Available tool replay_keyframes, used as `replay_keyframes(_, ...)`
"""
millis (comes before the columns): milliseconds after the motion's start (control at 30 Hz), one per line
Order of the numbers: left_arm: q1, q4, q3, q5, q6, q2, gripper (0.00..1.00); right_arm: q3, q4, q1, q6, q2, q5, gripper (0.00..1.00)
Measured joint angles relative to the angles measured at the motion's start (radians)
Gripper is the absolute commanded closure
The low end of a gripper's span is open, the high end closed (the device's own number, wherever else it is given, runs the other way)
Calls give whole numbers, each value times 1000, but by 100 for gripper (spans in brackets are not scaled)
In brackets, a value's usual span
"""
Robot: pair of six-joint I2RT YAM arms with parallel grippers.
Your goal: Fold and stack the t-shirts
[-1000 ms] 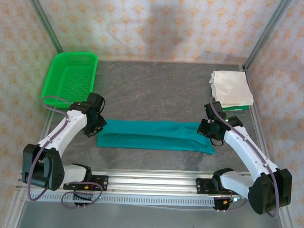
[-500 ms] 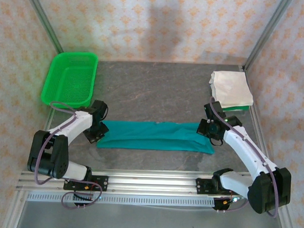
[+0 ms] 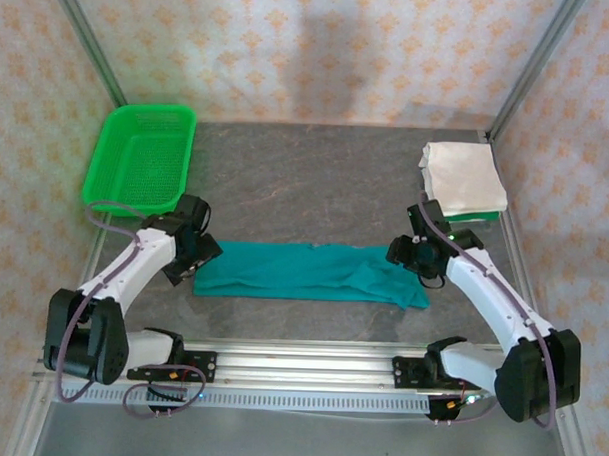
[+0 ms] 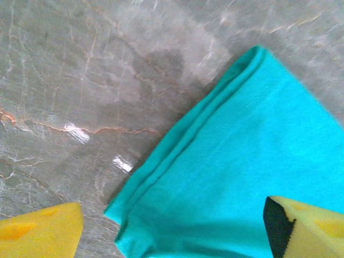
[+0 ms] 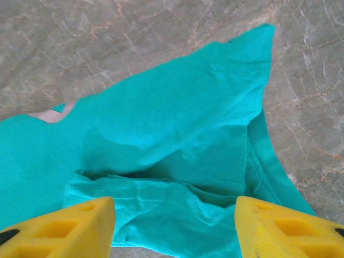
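A teal t-shirt (image 3: 308,272) lies on the grey table as a long folded strip between my two arms. My left gripper (image 3: 200,254) hovers over its left end, open; its yellow fingers (image 4: 40,231) stand wide on either side of the folded corner of the teal t-shirt (image 4: 236,161). My right gripper (image 3: 403,253) sits over the right end, also open, with rumpled layers of the teal t-shirt (image 5: 177,161) lying loose between its fingertips (image 5: 287,226). A folded stack of cream t-shirts (image 3: 462,175) rests at the back right, with a green t-shirt (image 3: 477,216) showing under its near edge.
A green plastic mesh basket (image 3: 142,157) stands at the back left. Metal frame posts rise at the table's back corners, and a rail (image 3: 300,363) runs along the near edge. Bare grey table (image 3: 306,183) lies between basket and stack.
Both grippers have gone from shut to open and let go of the teal t-shirt's ends. The strip now lies slack on the table, its right end rumpled.
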Motion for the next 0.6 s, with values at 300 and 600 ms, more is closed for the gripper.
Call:
replay_keyframes(300, -146, 38, 122, 5, 6, 115, 11, 39, 56, 141, 15, 106, 14, 47)
replay_keyframes(600, -170, 88, 108, 27, -4, 195, 11, 57, 124, 267, 75, 334, 24, 71)
